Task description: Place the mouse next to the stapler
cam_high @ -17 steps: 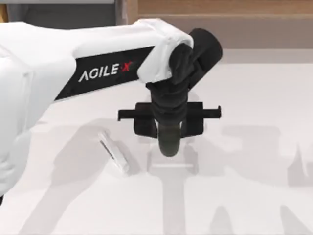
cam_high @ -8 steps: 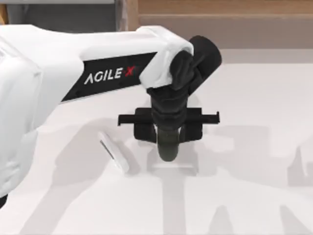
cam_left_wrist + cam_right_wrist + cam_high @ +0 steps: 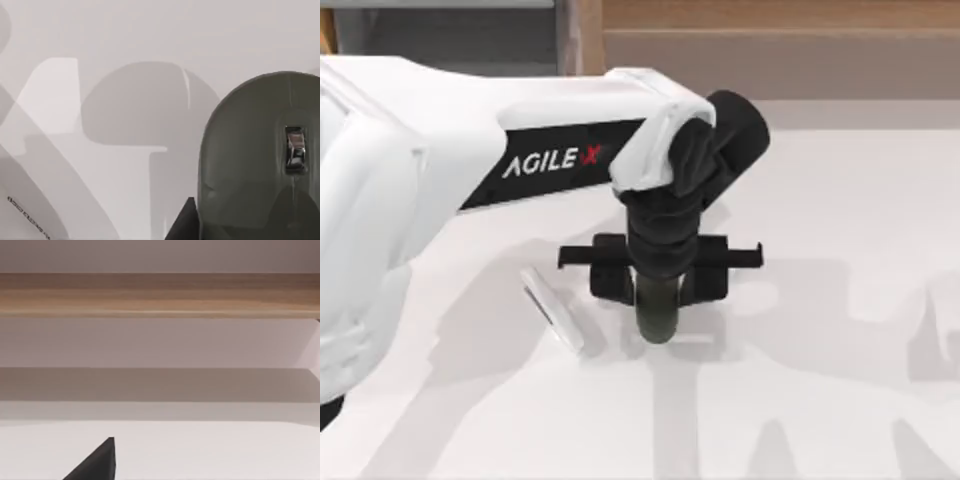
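The left arm [image 3: 470, 190] reaches from the top view's left across the table [image 3: 840, 200] toward its middle; its gripper [image 3: 658, 300] hangs over the middle of the table, pointing down; the mouse [image 3: 658, 315] sits between the fingers, under the wrist, its end sticking out toward the table's near edge; the stapler [image 3: 552, 311] lies on the table to the left of the mouse, near it but apart, set at a slant; a wooden ledge [image 3: 770, 45] runs behind the table along its far edge; in the left wrist view the mouse [image 3: 260, 160] is close before the camera, with the table [image 3: 150, 30] beyond it.
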Controlling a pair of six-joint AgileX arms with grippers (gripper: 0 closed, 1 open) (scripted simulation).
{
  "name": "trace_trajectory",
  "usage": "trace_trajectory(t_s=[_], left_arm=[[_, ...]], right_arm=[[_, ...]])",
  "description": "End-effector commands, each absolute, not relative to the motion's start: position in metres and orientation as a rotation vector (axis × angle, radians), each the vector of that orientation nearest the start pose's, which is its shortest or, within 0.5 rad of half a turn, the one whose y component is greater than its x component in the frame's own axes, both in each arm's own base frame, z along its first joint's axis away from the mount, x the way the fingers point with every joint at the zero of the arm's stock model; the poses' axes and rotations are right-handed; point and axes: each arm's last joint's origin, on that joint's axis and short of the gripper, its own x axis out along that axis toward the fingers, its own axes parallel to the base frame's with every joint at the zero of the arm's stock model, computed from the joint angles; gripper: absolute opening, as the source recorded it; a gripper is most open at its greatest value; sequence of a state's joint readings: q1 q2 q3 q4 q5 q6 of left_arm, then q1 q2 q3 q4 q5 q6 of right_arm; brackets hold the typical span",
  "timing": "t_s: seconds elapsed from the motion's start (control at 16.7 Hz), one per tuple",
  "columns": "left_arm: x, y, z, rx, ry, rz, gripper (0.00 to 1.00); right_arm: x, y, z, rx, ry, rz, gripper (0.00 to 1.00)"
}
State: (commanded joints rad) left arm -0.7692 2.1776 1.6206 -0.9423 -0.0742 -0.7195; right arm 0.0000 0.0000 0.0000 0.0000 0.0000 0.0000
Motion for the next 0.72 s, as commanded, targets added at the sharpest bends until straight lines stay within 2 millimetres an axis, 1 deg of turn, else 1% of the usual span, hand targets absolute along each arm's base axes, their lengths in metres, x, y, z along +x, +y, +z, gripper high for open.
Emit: trace_trajectory(t_s=[0.66, 0.72], left_arm=[[0.3085, -0.2896, 0.1394, 0.035, 1.466, -0.022, 0.98], [0.3085, -0.2896, 0.1394, 0.035, 1.466, -0.022, 1.0]], right_arm=[[0.1057, -0.0012, 0.16, 0.0, 0.0, 0.0, 1.0], [0.1057, -0.0012, 0.16, 0.0, 0.0, 0.0, 1.0]])
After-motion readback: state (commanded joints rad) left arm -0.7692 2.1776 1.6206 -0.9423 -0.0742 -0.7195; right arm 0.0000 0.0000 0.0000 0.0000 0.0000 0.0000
